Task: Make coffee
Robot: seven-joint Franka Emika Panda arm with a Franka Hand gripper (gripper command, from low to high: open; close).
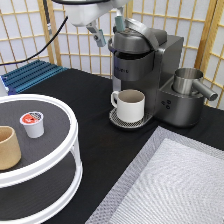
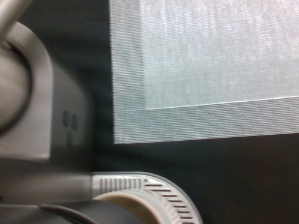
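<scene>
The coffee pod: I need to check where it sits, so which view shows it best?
The exterior view. There the coffee pod stands upright on the top tier of the white round stand, beside the tan cup, far from the open gripper above the coffee machine. The wrist view does not show the pod.

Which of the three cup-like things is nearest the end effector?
The white handled mug under the grey coffee machine; the other two sit on the round tray.

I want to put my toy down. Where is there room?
The grey mat at the exterior view's bottom right is bare. So is the black table between the white stand and mug. It's crowded around the coffee machine, under the open gripper.
</scene>
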